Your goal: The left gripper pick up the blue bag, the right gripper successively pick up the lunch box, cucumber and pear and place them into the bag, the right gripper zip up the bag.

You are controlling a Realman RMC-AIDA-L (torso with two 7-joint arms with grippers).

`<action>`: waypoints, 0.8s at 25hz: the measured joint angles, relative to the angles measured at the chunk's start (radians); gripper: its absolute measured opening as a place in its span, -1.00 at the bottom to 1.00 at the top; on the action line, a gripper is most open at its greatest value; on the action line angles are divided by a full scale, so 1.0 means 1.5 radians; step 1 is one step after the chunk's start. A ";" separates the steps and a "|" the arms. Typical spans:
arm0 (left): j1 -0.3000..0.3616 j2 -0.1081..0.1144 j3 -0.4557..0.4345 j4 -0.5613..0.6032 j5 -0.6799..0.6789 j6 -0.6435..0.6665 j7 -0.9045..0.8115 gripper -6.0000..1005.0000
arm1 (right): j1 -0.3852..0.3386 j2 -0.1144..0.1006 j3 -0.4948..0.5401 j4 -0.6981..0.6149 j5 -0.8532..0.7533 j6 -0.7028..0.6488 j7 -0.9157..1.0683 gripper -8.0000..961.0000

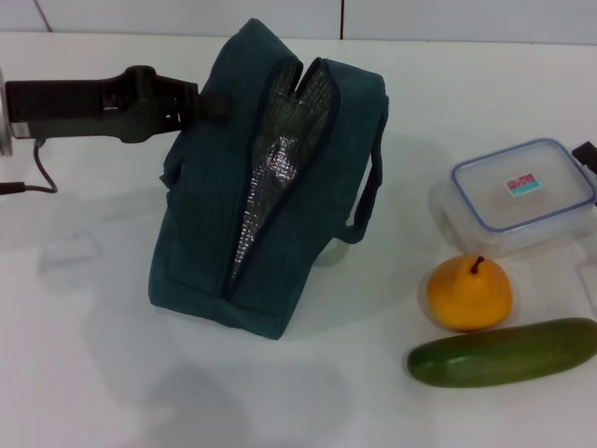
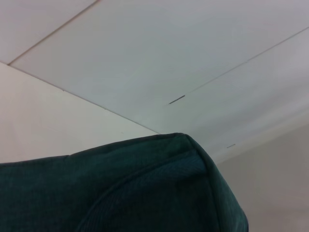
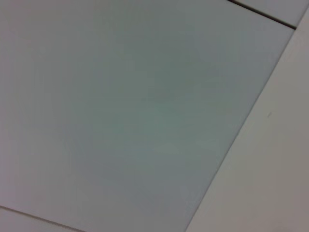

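Holding the blue bag [image 1: 270, 187] upright on the counter [image 1: 93, 373], left claw [image 1: 207, 105] clenched on its upper edge, zip open. Next: bringing in the right claw, its tip just in view, for the lunch box [image 1: 518, 191] beside pear [image 1: 469, 292] and cucumber [image 1: 504, 353].

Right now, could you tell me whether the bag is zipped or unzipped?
Unzipped: the bag gapes along its top, showing silver lining, held by the left gripper.

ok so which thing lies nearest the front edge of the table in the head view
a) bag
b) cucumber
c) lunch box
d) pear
b: the cucumber lies lowest in the head view, in front of the pear, with the lunch box farther back.
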 joint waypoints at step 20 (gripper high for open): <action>0.003 -0.001 0.000 0.000 -0.004 0.002 0.001 -0.85 | -0.005 -0.003 -0.009 -0.009 0.000 -0.006 0.002 -0.74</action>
